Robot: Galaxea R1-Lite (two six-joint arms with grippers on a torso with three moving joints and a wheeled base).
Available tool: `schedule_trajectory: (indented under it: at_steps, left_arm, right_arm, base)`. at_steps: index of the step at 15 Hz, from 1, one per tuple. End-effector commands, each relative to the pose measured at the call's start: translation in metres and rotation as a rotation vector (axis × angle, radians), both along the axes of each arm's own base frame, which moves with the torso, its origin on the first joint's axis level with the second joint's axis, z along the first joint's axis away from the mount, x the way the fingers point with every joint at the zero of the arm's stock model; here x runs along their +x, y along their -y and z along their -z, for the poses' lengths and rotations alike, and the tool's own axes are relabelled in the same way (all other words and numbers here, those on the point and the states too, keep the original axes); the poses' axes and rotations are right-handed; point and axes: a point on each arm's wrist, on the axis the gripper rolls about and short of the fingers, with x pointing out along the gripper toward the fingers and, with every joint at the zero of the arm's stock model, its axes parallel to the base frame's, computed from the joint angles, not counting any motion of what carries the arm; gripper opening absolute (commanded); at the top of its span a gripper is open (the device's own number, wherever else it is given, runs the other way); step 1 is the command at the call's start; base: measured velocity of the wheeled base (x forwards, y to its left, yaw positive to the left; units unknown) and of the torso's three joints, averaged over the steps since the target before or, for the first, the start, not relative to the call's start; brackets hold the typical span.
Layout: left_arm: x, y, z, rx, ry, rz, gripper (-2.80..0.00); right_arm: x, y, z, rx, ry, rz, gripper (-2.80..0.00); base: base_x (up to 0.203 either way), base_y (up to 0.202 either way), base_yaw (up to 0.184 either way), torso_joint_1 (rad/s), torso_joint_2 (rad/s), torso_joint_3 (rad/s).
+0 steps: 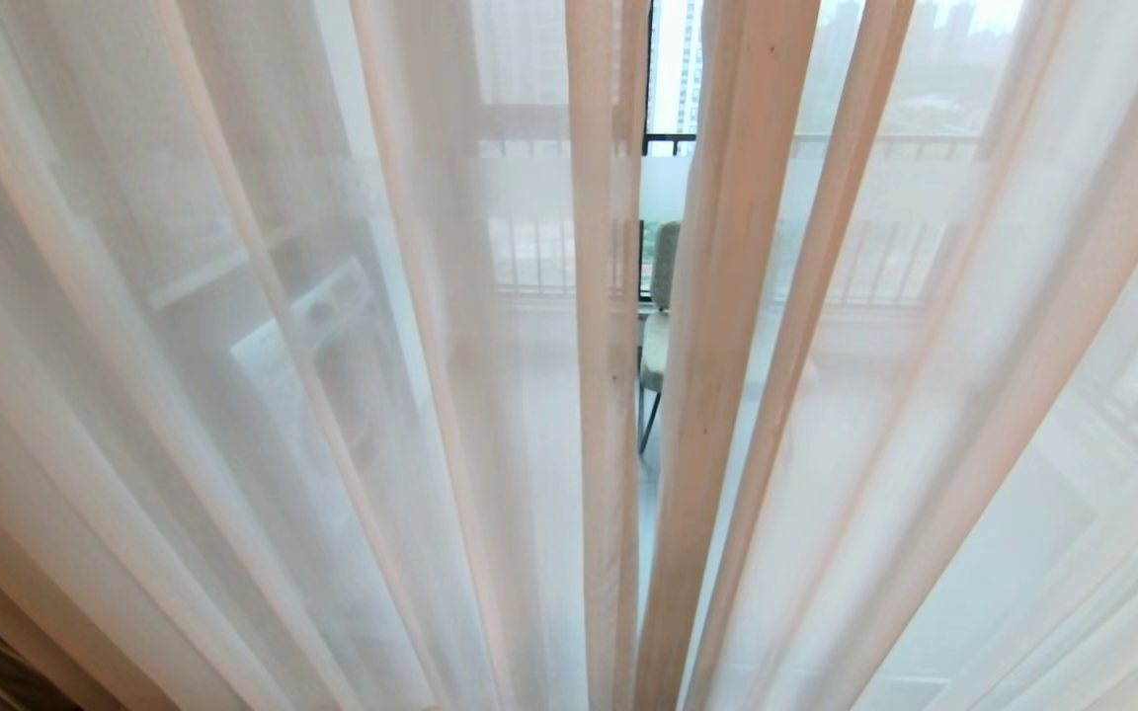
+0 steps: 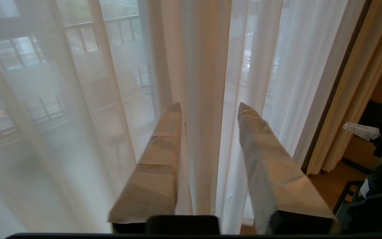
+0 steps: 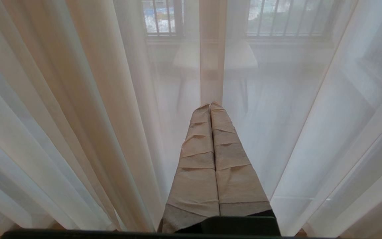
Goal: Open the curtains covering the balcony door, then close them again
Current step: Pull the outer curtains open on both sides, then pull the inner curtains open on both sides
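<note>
Curtains veil balcony door, leaving one narrow slit.

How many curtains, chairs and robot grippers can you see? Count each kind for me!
Sheer curtains: 2, left panel and right panel
Chairs: 1, the chair seen through the gap
Grippers: 2, left gripper open, right gripper shut
Total: 5

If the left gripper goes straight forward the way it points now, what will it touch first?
Most likely the hemmed fold of the sheer curtains, which hangs between the open fingers of the left gripper; depth is unclear.
</note>
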Motion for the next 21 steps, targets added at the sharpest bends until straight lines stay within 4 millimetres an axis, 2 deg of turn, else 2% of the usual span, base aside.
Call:
schedule_trajectory:
  at_steps: [1,5,8,12,16,21]
  left_arm:
    - [0.038,0.019,-0.01,0.023,-0.052,0.025,0.0]
    - [0.077,0.047,-0.025,0.039,-0.068,0.059,0.0]
    - [0.11,0.085,-0.032,0.043,-0.05,0.011,0.0]
    - [0.141,0.13,-0.047,0.004,0.014,-0.056,0.0]
    - [0.162,0.152,-0.068,-0.036,0.087,-0.064,0.0]
    - [0.186,0.171,-0.067,-0.031,0.1,-0.112,0.0]
  right_arm:
    - [0.0,0.0,0.0,0.001,0.0,0.0,-2.8]
    - [0.0,0.0,0.0,0.0,0.0,0.0,-2.8]
    - [0.0,0.0,0.0,0.0,0.0,0.0,-2.8]
    - [0.0,0.0,0.0,0.0,0.0,0.0,-2.8]
    - [0.0,0.0,0.0,0.0,0.0,0.0,-2.8]
    - [0.0,0.0,0.0,0.0,0.001,0.0,-2.8]
  base:
    - [0.0,0.0,0.0,0.0,0.0,0.0]
    - [0.0,0.0,0.0,0.0,0.0,0.0]
    - [0.0,0.0,0.0,0.0,0.0,0.0]
    - [0.0,0.0,0.0,0.0,0.0,0.0]
    - [0.0,0.0,0.0,0.0,0.0,0.0]
    - [0.0,0.0,0.0,0.0,0.0,0.0]
